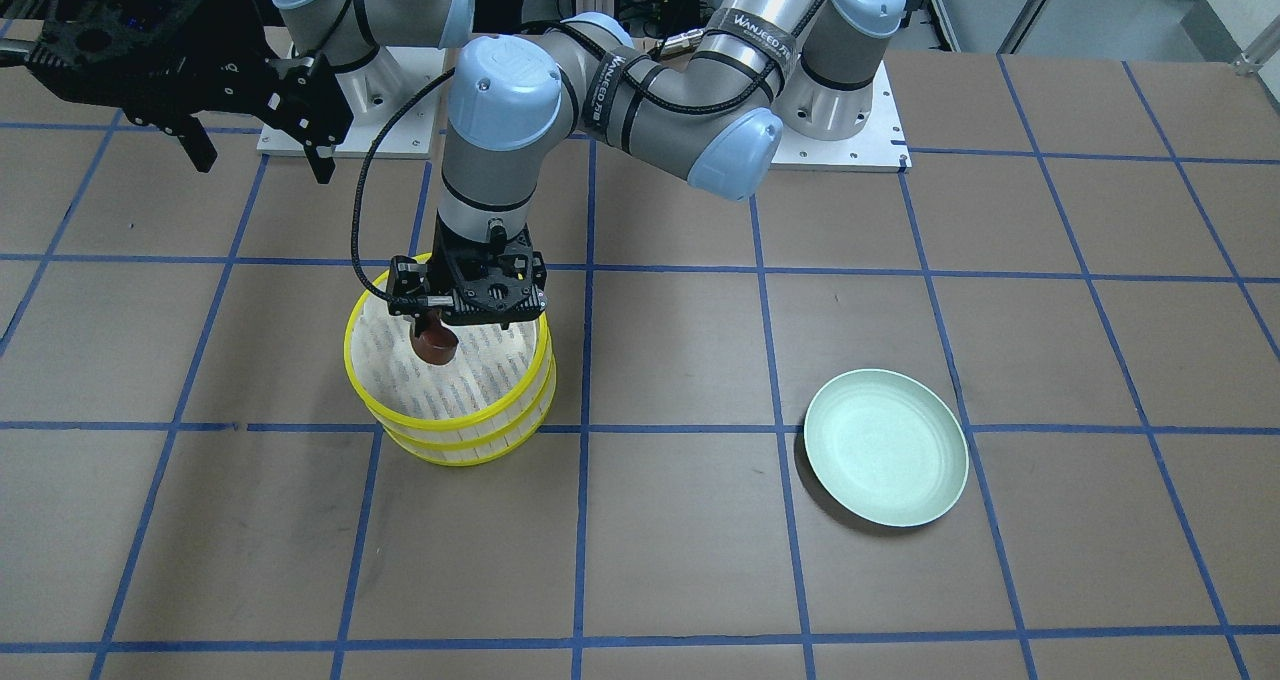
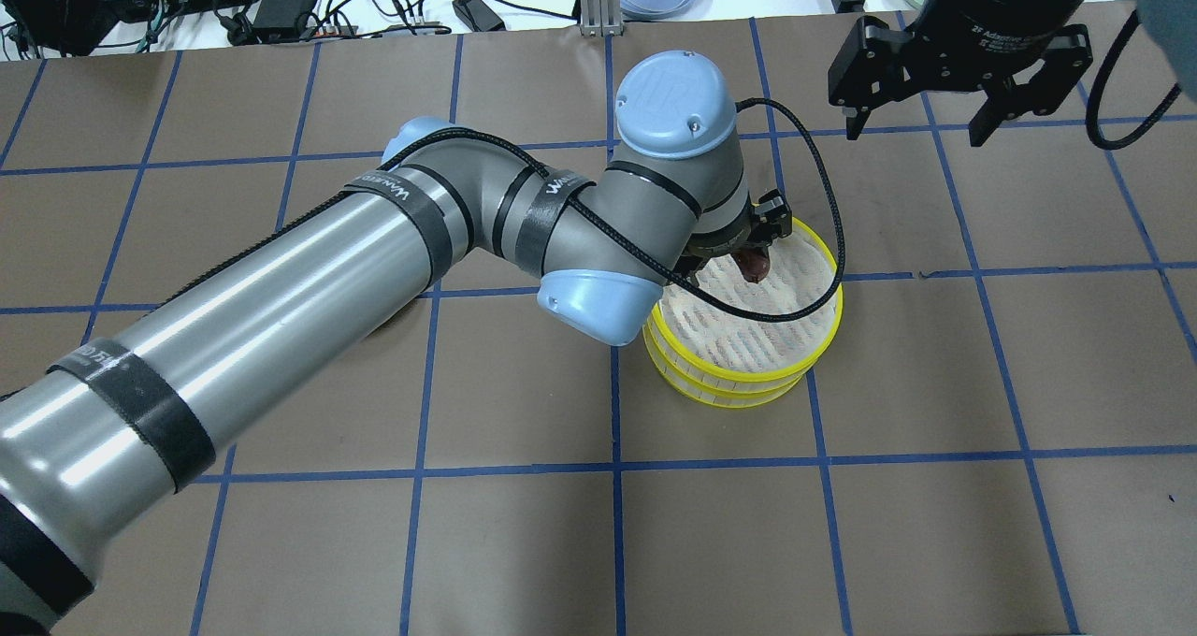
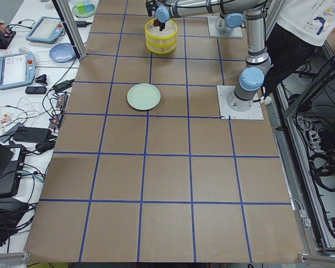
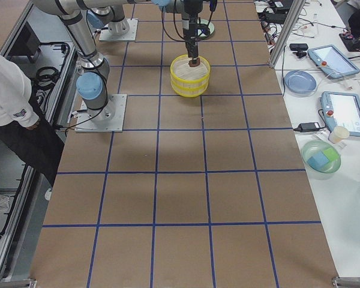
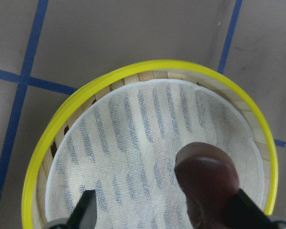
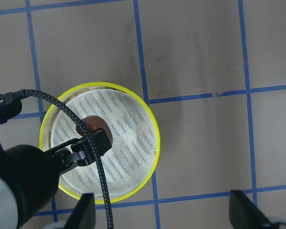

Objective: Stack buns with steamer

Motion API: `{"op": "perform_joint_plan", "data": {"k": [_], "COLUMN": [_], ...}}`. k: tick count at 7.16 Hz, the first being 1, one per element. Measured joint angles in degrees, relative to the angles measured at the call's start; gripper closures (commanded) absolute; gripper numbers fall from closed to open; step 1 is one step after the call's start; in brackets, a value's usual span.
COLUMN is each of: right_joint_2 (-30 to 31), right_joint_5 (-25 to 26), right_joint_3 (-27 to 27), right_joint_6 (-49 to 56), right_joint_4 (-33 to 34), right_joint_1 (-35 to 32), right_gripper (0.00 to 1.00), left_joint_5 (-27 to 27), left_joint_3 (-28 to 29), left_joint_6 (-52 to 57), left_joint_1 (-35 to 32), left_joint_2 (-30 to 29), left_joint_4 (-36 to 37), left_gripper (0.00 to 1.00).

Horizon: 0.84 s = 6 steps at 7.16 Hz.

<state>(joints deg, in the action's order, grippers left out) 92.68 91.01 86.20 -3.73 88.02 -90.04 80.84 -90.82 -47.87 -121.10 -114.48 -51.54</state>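
The steamer (image 1: pixel 450 400) stands as two yellow-rimmed baskets stacked on the table; it also shows in the overhead view (image 2: pixel 748 374), the left wrist view (image 5: pixel 148 67) and the right wrist view (image 6: pixel 152 124). The dark reddish-brown bun (image 1: pixel 437 344) is above the top basket. My left gripper (image 5: pixel 167 212) is above that basket with its fingers spread wide, and the bun is against one finger. My right gripper (image 1: pixel 265 165) is open and empty, high above the table beside the steamer. The cream-white bun is out of view.
A pale green plate (image 1: pixel 886 447) lies empty on the brown gridded table, on my left side, well away from the steamer. My left arm's black cable (image 2: pixel 823 215) loops over the steamer's rim. Side benches hold tablets and bowls beyond the table.
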Motion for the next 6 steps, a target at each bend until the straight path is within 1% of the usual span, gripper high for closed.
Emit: {"op": "perform_joint_plan", "data": {"k": [3,4,5,6], "right_joint_2": [0.0,0.0,0.0,0.0], "right_joint_5": [0.4,0.4,0.3,0.2], "right_joint_3": [0.0,0.0,0.0,0.0], "right_joint_6": [2.7,2.7,2.6,2.5], "right_joint_4": [-0.7,-0.9,-0.9,-0.9], "right_joint_1": [0.1,0.1,0.1,0.1], "right_gripper": [0.00,0.00,0.00,0.00], "left_joint_5": [0.1,0.3,0.4,0.5], "left_joint_3": [0.0,0.1,0.1,0.3], "left_joint_6": [0.8,2.9,6.8,12.7], "left_joint_1": [0.1,1.1,3.5,6.8], "left_joint_2": [0.4,1.3,3.1,5.6], "left_joint_4": [0.0,-0.3,-1.8,-5.4], "left_gripper": [0.00,0.00,0.00,0.00]}}
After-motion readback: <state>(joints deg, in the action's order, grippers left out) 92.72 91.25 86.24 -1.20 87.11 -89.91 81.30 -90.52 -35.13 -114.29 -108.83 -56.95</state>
